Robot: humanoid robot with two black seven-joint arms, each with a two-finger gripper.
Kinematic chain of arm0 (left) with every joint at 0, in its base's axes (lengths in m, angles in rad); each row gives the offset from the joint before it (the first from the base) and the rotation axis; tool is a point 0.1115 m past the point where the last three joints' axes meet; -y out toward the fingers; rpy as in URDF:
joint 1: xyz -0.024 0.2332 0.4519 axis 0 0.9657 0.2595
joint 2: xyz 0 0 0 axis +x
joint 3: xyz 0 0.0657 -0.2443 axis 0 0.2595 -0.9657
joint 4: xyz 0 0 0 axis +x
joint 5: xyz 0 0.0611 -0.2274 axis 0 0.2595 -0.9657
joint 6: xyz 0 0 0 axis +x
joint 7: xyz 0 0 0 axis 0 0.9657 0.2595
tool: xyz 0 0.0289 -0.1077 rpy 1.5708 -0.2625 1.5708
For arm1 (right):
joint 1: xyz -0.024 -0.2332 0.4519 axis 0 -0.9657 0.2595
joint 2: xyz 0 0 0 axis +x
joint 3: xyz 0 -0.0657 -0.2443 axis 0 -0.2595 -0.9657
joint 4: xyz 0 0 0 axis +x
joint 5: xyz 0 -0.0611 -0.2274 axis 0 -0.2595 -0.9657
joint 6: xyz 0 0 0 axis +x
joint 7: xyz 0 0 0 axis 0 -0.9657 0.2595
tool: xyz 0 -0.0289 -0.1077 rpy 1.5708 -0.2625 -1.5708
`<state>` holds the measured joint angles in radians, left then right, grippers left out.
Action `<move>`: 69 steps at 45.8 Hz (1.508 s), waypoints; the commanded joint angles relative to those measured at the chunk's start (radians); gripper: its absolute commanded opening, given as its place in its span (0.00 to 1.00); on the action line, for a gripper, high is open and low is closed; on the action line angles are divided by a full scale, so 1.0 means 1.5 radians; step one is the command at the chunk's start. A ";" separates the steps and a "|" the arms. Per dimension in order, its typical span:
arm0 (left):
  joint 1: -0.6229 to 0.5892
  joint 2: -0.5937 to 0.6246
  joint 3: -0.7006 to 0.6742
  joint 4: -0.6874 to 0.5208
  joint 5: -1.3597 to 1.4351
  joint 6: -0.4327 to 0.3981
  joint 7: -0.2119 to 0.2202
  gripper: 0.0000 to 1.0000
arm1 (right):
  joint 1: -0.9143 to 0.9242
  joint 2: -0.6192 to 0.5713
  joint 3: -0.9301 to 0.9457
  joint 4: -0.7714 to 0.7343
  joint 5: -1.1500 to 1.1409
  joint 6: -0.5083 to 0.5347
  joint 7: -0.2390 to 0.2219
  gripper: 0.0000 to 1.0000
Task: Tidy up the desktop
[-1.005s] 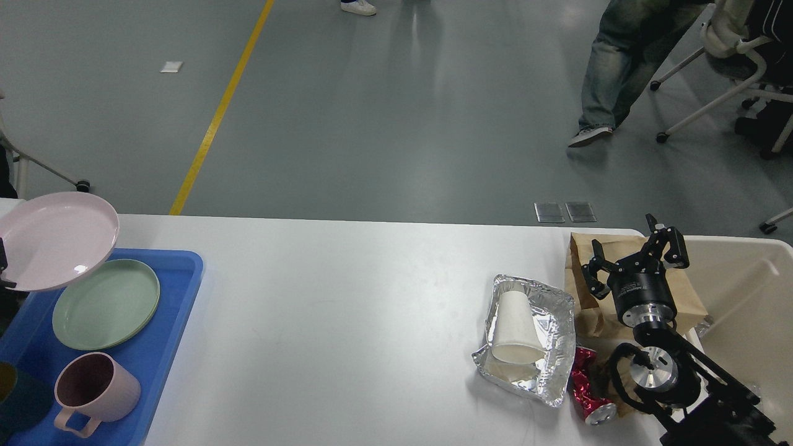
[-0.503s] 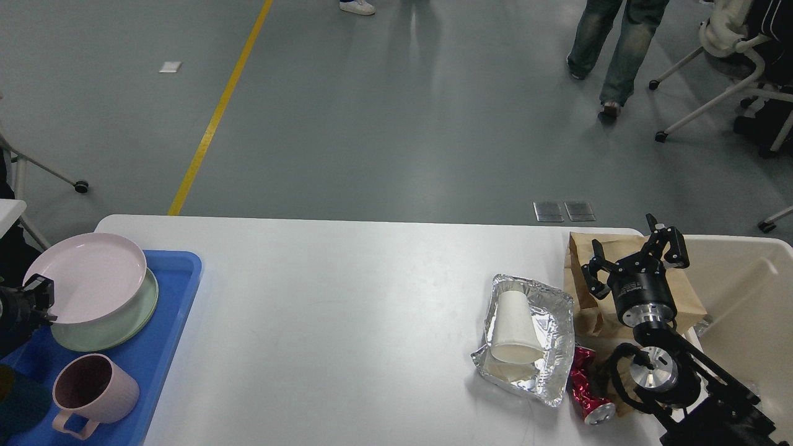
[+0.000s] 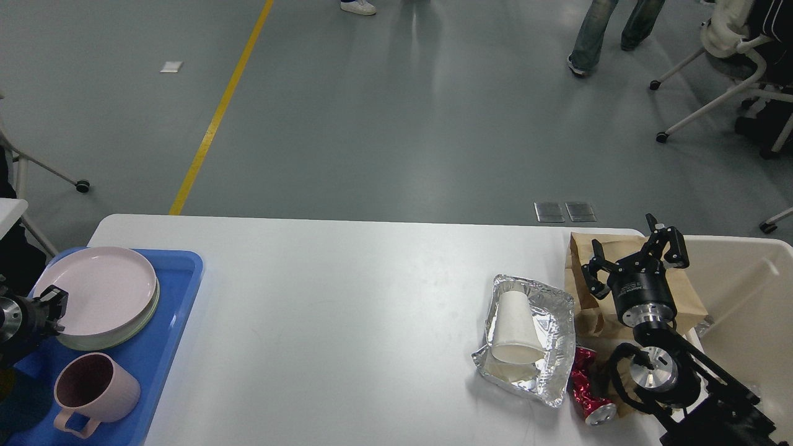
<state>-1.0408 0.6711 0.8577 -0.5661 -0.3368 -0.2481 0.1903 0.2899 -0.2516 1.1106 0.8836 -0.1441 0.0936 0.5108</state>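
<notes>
The white desktop (image 3: 347, 310) fills the lower view. At its left, a blue tray (image 3: 167, 347) holds a green plate just below a pink plate (image 3: 102, 288) in the air, with a pink mug (image 3: 93, 390) in front. My left gripper (image 3: 52, 310) grips the pink plate's left rim. At the right lie a foil tray (image 3: 560, 310) with a white paper cup (image 3: 514, 328) on its side, a crushed red can (image 3: 585, 390) and a brown paper bag (image 3: 687, 300). My right gripper (image 3: 633, 257) is open and empty above the bag.
A beige bin (image 3: 743, 297) stands past the table's right edge, beside my right arm. A dark object (image 3: 18, 402) lies in the tray's near left corner. A person's legs (image 3: 595, 31) and office chairs (image 3: 737, 56) are on the floor far behind.
My left gripper brought the pink plate down towards the green plate in the blue tray. My right arm has not moved. The person behind walked away.
</notes>
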 commanded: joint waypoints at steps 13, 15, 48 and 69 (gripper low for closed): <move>0.010 -0.005 -0.005 -0.001 0.005 0.021 0.000 0.08 | 0.000 0.000 0.000 0.000 0.000 0.000 0.000 1.00; 0.010 -0.005 -0.005 -0.001 0.005 0.022 -0.001 0.17 | 0.000 0.000 0.000 0.000 0.001 0.000 0.000 1.00; -0.055 0.064 -0.219 -0.006 0.011 -0.033 -0.013 0.96 | 0.000 0.000 0.000 0.000 0.000 0.000 0.000 1.00; 0.206 -0.014 -1.086 -0.009 0.014 -0.051 -0.035 0.96 | 0.000 0.000 0.000 0.000 0.000 0.000 0.000 1.00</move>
<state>-0.8128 0.7295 -0.4914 -0.5747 -0.3188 -0.3178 0.1654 0.2900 -0.2516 1.1106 0.8836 -0.1441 0.0937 0.5108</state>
